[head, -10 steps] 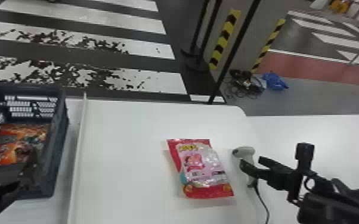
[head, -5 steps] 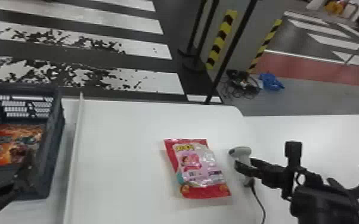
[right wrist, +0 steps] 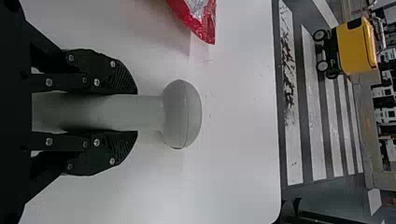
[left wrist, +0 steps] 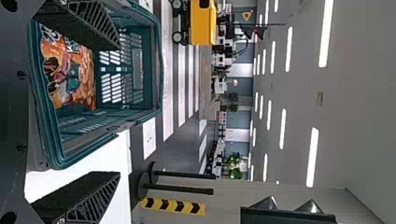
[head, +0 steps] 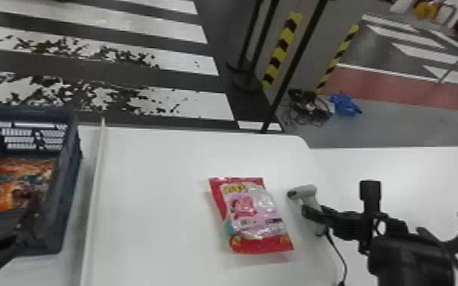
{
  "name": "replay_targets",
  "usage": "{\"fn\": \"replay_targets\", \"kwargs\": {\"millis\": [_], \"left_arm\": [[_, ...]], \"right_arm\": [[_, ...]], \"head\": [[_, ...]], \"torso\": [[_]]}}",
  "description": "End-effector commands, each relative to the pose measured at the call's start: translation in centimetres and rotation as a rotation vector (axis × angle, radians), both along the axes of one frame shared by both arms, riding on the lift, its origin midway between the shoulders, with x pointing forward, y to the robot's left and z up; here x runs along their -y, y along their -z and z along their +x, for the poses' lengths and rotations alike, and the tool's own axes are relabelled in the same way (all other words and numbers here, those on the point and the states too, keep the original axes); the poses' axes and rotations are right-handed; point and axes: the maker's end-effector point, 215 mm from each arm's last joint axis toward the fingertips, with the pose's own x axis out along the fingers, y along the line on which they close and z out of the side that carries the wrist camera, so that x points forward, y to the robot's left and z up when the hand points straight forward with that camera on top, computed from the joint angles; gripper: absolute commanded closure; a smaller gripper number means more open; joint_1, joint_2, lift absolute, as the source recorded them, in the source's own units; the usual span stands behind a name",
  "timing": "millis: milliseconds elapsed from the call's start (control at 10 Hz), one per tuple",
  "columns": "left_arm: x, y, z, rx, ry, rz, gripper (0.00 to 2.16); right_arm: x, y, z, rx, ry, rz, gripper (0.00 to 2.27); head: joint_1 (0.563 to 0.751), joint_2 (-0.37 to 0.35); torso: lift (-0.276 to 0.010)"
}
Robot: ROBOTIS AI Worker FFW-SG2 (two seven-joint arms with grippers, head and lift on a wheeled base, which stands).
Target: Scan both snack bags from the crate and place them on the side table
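your right pincer (head: 311,213) grips the round-headed grey scanner (head: 308,191); your left pincer (head: 30,223) gapes by the latticed crate (head: 69,163) holding the glossy orange snack bag (head: 23,167). the crinkled red-and-pink snack bag (head: 249,216) lies on the table (head: 156,197). your head view shows everything slightly further left than a second ago.

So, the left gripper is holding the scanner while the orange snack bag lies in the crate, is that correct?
Not quite: the right wrist view shows that it is the right gripper that holds the scanner. The orange snack bag does lie in the crate.
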Motion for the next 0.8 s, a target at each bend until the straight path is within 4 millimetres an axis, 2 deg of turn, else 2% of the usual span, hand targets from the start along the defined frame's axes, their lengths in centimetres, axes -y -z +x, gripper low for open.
{"fn": "replay_targets", "kwargs": {"millis": [0,200,400,500,700], "left_arm": [[0.0,0.1,-0.1,-0.002,0.000,0.002,0.03],[0.0,0.2,-0.1,-0.004,0.000,0.003,0.03],[0.0,0.1,-0.1,-0.003,0.002,0.002,0.03],[0.1,0.1,-0.1,-0.003,0.001,0.001,0.03],[-0.1,0.1,0.0,-0.001,0.003,0.003,0.03]], "right_arm": [[0.0,0.0,-0.1,0.012,0.018,0.000,2.05],[-0.2,-2.2,-0.7,0.010,0.078,0.010,2.08],[-2.1,-4.8,-1.6,0.021,0.131,0.015,2.19],[-3.3,-5.6,-2.8,-0.011,0.164,0.042,2.20],[-6.4,-5.6,-6.4,-0.142,0.211,0.114,2.22]], "head": [[0.695,-0.350],[0.695,-0.350],[0.695,-0.350],[0.695,-0.350],[0.695,-0.337]], "torso": [[-0.098],[-0.098],[-0.098],[-0.098],[-0.098]]}}
